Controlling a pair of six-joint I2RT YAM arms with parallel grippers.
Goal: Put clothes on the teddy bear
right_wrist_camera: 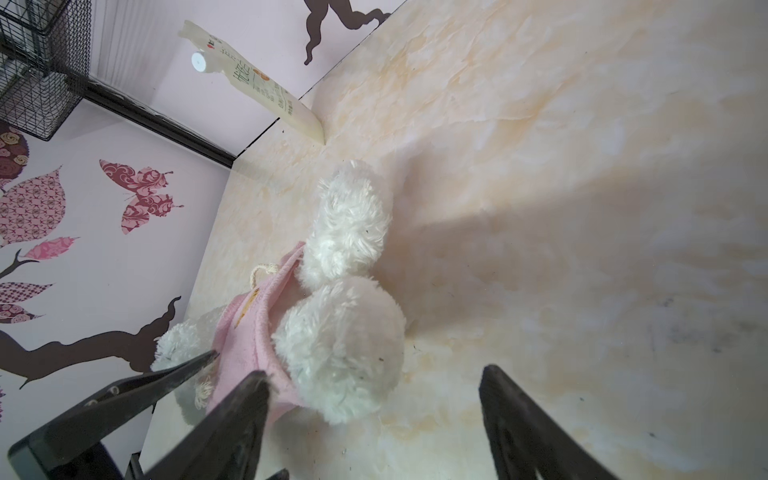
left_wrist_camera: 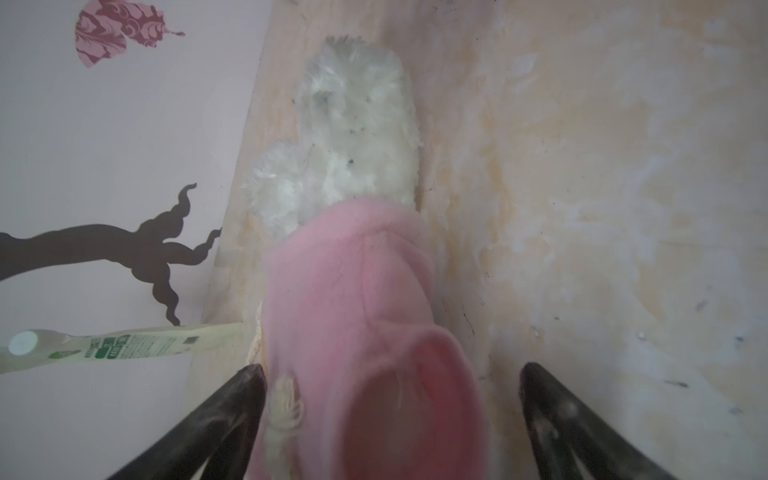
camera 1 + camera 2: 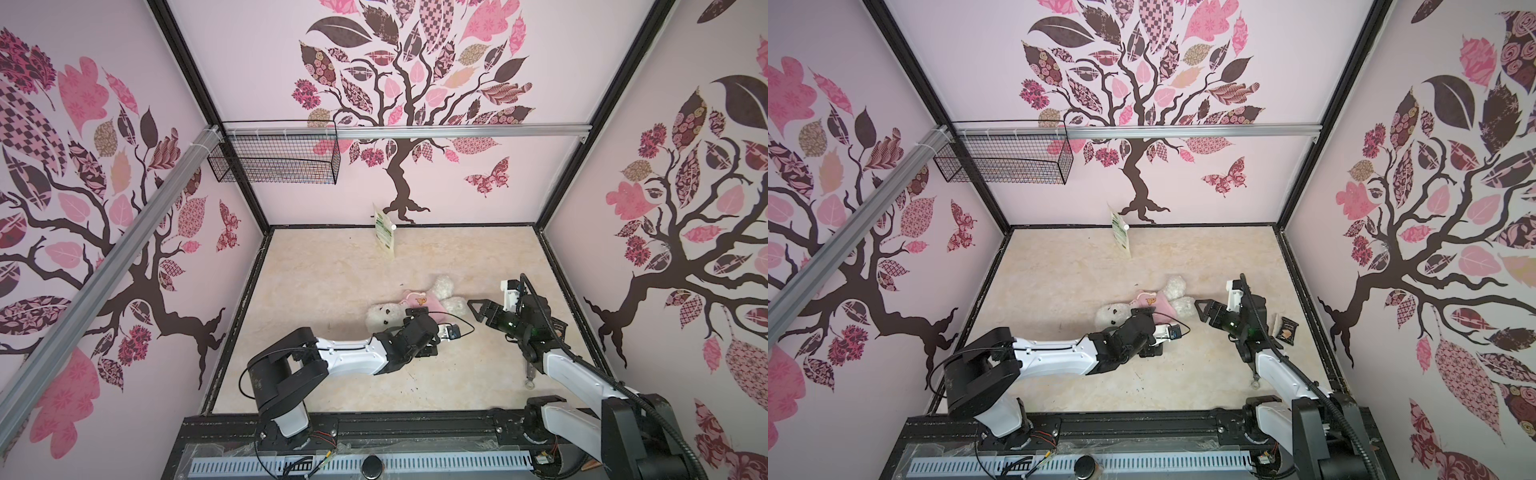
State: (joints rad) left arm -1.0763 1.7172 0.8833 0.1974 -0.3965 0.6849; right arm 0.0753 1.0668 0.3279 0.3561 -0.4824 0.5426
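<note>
The cream marbled desk [image 3: 332, 266] carries the small white fluffy teddy bear [image 3: 384, 316], lying near its middle in a pink fleece top [image 3: 419, 305]. The left claw [image 2: 390, 415] stands wide apart, straddling the top's open sleeve, gripping nothing. The right claw [image 1: 374, 419] gapes beside the bear's legs, empty.

A: The teddy bear [image 3: 384, 315] is white and fluffy, its top [image 3: 419, 305] pale pink with a small orange patch.

B: And the counter [image 3: 332, 282]?

A: Cream, marbled with faint orange. The walls [image 3: 270, 83] are pale pink with dark brown trees and pink patterned leaves.

B: The pouch [image 3: 384, 230]?

A: Beige, green print, white cap. The basket [image 3: 274, 160] is black wire; both arms are white and black.
</note>
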